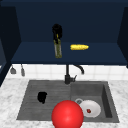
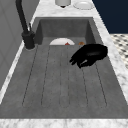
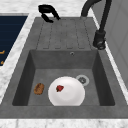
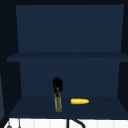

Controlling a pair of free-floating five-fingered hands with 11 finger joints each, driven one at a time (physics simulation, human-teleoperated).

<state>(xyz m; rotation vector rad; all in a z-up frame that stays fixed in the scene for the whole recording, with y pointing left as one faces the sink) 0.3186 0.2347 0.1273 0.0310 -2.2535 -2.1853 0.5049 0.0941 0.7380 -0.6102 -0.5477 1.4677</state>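
Hovering over the sink's (image 1: pixel 25 105) ribbed left half, the left hand (image 1: pixel 42 97) hangs with its fingers loosely bent and empty. Farther back, on the cabinet shelf (image 1: pixel 105 56), the right hand (image 1: pixel 57 30) has its fingers closed round the top of an upright bottle (image 1: pixel 58 50), left of a corn cob (image 1: pixel 79 47). Gripped so high, the bottle could tip, knock the corn cob, or fall off the shelf's front edge.
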